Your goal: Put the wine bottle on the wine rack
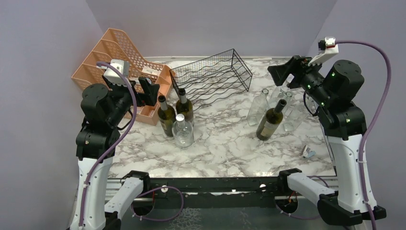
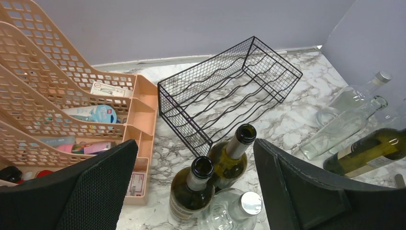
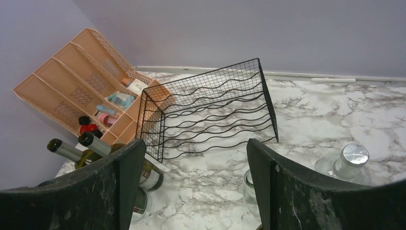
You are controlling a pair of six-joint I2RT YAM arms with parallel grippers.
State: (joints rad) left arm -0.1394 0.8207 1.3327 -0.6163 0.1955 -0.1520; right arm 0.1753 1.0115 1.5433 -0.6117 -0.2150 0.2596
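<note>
The black wire wine rack (image 1: 212, 76) stands at the back middle of the marble table; it also shows in the left wrist view (image 2: 230, 88) and in the right wrist view (image 3: 208, 112). Two dark green wine bottles (image 1: 166, 116) (image 1: 184, 108) stand upright in front of it with a clear capped bottle (image 1: 182, 131). Another dark wine bottle (image 1: 271, 120) stands on the right among clear glass bottles (image 1: 258, 105). My left gripper (image 1: 149, 90) is open and empty, raised left of the left bottles (image 2: 198, 187). My right gripper (image 1: 282, 72) is open and empty, raised above the right bottles.
A peach-orange mesh file organizer (image 1: 119, 60) holding small items stands at the back left, touching distance from the rack. A small object (image 1: 308, 153) lies near the right front edge. Purple walls enclose the table on three sides.
</note>
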